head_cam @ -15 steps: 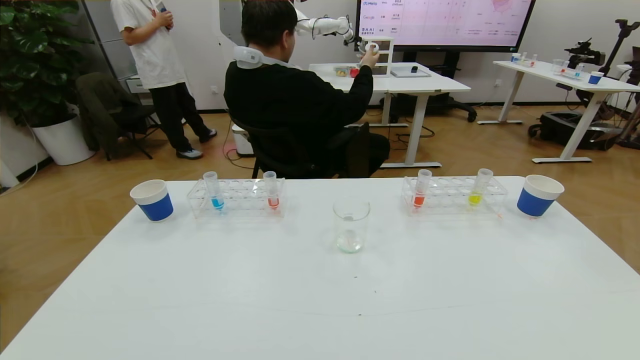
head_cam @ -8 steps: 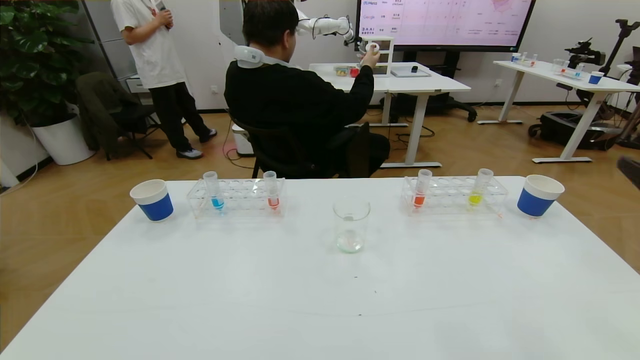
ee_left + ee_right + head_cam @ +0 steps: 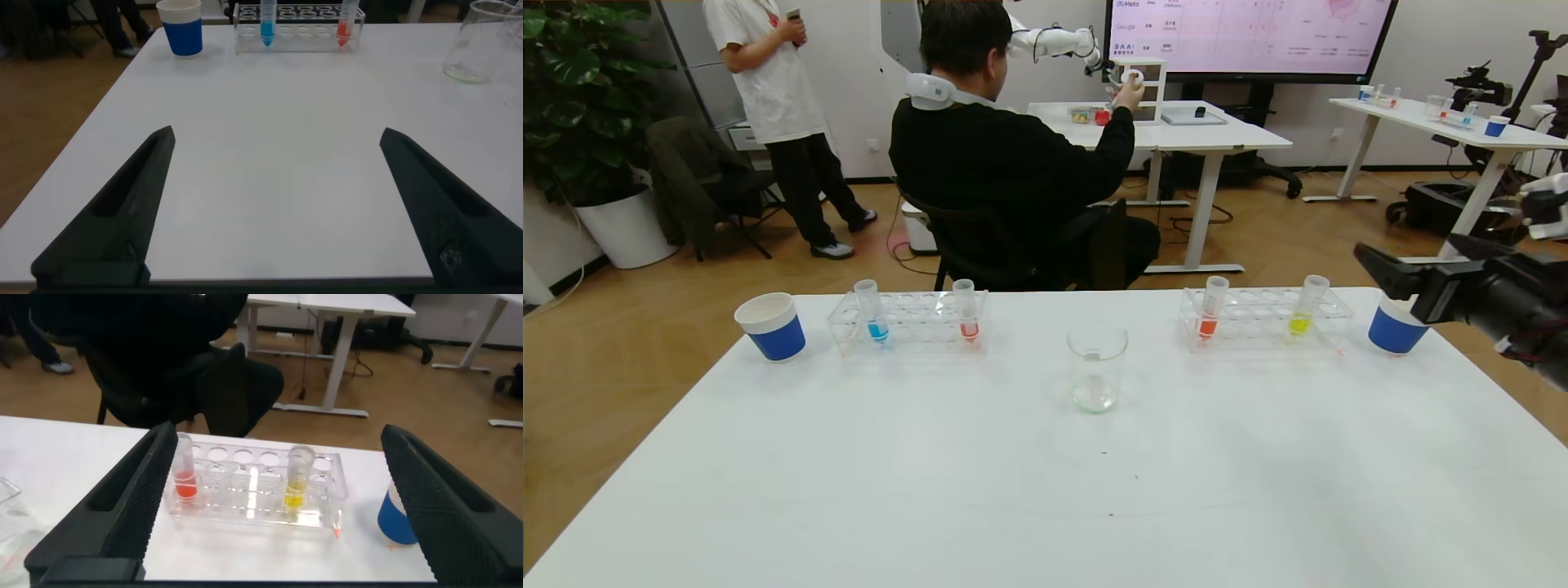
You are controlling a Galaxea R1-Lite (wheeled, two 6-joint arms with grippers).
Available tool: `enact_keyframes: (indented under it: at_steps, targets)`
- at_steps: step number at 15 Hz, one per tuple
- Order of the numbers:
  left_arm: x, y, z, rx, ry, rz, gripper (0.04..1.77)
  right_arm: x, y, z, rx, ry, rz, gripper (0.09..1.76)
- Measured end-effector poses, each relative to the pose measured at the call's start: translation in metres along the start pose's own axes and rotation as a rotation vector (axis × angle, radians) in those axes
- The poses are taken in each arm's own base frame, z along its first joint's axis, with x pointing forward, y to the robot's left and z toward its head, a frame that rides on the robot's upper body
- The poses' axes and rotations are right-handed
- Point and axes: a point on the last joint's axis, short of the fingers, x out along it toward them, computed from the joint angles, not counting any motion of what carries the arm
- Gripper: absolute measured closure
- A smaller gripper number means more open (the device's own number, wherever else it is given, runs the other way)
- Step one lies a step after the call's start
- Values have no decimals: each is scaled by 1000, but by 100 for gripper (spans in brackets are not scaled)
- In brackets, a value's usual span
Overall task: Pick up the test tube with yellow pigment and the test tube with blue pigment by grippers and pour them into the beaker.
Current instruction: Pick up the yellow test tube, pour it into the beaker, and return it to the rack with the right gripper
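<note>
Yellow-pigment test tube stands racked, framed between the open jaws.

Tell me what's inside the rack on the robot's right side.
The right rack holds the test tube with yellow pigment and an orange-red tube, both upright. Other holes look empty.

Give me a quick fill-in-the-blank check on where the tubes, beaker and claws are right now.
1. The test tube with yellow pigment shares its rack with an ____-tipped tube.
2. The beaker stands ____ the two racks.
3. The right claw hovers above the right-hand ____ cup.
4. The test tube with blue pigment stands in the ____ rack.

Missing: orange-red; between; blue; left
</note>
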Motion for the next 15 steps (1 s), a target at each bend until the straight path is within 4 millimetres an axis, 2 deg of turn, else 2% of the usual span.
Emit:
enact_keyframes:
  at_steps: [5,10,15]
  targets:
    - [0,0,0,0,0,0,6,50,-13,-54,-3,-2,-33,11]
    - [0,0,0,0,0,0,6,74,-20,-112,18,8,-42,11]
    - [0,0,0,0,0,0,6,86,-25,-134,43,42,-40,11]
